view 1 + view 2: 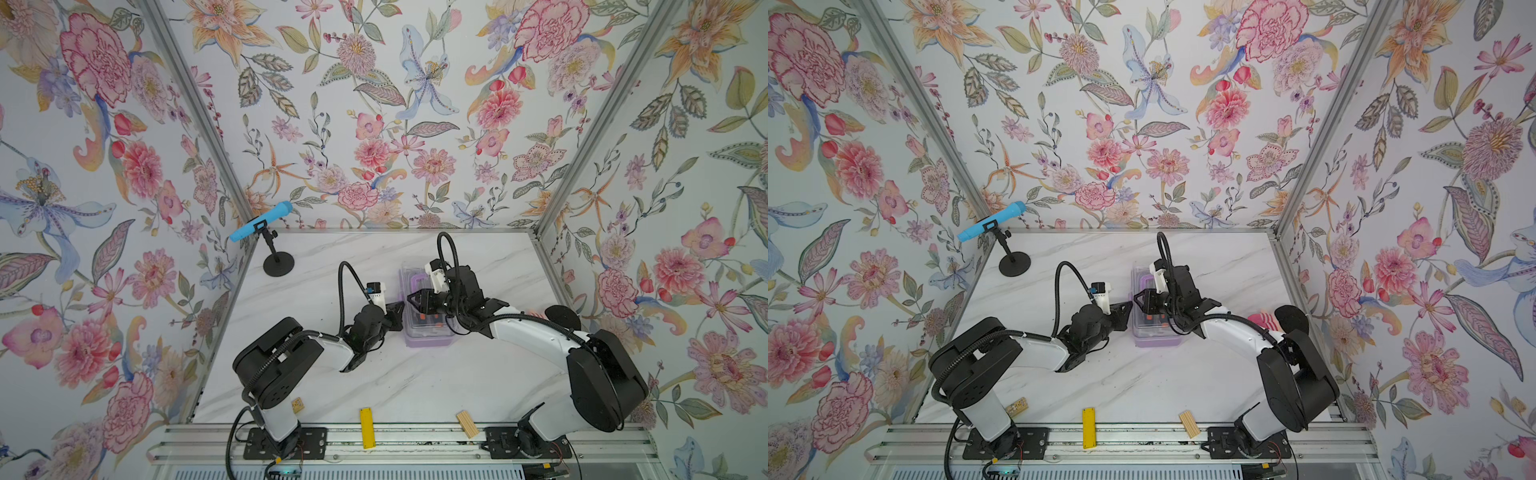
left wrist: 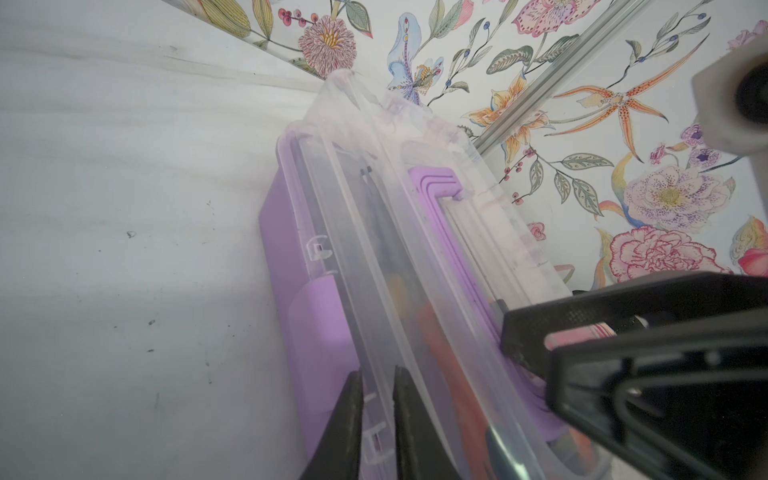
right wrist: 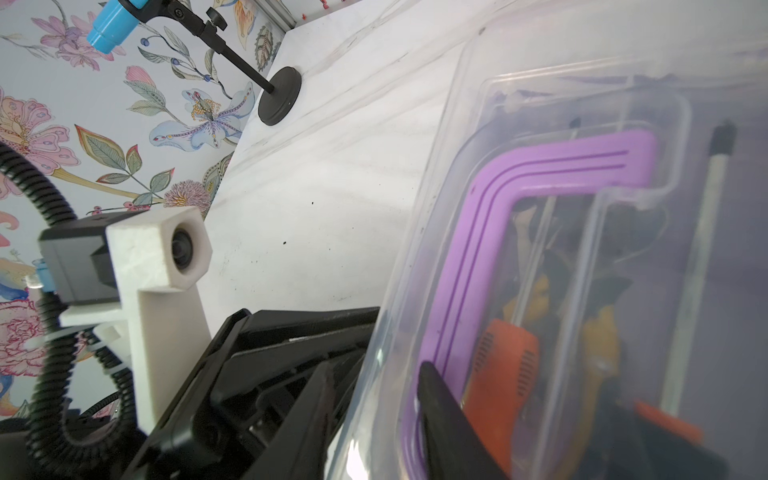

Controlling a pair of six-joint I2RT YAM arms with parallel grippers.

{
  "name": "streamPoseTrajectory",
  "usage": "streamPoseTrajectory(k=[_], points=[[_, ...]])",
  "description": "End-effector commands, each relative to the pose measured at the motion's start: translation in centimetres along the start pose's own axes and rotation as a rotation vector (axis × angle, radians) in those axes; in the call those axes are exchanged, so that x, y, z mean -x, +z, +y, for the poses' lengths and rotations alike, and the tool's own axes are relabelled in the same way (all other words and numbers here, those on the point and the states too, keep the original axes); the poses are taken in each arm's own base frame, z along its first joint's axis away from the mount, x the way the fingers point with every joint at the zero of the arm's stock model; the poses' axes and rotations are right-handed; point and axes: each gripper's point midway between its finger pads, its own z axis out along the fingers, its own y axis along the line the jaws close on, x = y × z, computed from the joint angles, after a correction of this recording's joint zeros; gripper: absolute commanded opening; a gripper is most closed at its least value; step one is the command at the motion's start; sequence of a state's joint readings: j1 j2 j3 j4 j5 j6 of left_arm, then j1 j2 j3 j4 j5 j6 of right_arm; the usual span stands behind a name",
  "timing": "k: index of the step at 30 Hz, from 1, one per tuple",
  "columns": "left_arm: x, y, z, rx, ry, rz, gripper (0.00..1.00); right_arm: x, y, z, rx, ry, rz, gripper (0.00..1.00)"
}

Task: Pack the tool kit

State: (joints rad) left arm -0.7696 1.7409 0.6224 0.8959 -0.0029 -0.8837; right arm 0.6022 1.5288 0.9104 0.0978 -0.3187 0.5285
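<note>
Fingertips [image 2: 353, 419] of your left end effector [image 2: 378, 419] are nearly closed, pressing against the latch at 9 o'clock on the tool kit [image 1: 428, 341], which sits mid-surface [image 1: 374, 386]. Your right end effector [image 1: 415, 303] is partly open with one finger [image 3: 436, 399] on the lid, apparently pinching its rim. I'd press straight down so the latch [image 2: 320, 328] side seats without the kit skidding.

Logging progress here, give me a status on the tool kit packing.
Left hand pressing against side latch of case. Right hand partly open, apparently pinching rim of clear lid. Lilac rectangular tool case lid down, tools inside. Nothing blocking.
</note>
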Motion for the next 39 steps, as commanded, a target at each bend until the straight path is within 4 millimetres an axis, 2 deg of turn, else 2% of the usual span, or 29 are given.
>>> streamPoseTrajectory(k=[1,6,10,17,25,31,39], points=[[0.0,1.0,-2.0,-0.065,0.04,0.063,0.19,-7.6,0.3,-4.5,-0.157,0.097,0.263,0.37],[-0.7,2.7,-1.4,-0.03,0.047,0.135,0.19,-7.0,0.2,-4.5,-0.161,0.095,0.254,0.37],[-0.6,3.0,-0.9,-0.022,0.031,0.151,0.19,-7.0,0.3,-4.5,-0.161,0.097,0.254,0.37],[-1.9,2.5,0.3,-0.008,0.028,0.219,0.18,-6.9,0.4,-4.6,-0.164,0.098,0.263,0.37],[-3.8,1.3,3.6,0.103,0.025,0.301,0.16,-6.6,0.0,-4.5,-0.171,0.094,0.253,0.37],[-4.3,0.4,5.8,0.158,-0.008,0.313,0.16,-6.4,-0.1,-4.5,-0.178,0.093,0.251,0.37],[-3.8,0.1,5.9,0.166,-0.011,0.301,0.15,-6.4,-0.1,-4.6,-0.184,0.093,0.252,0.37]])
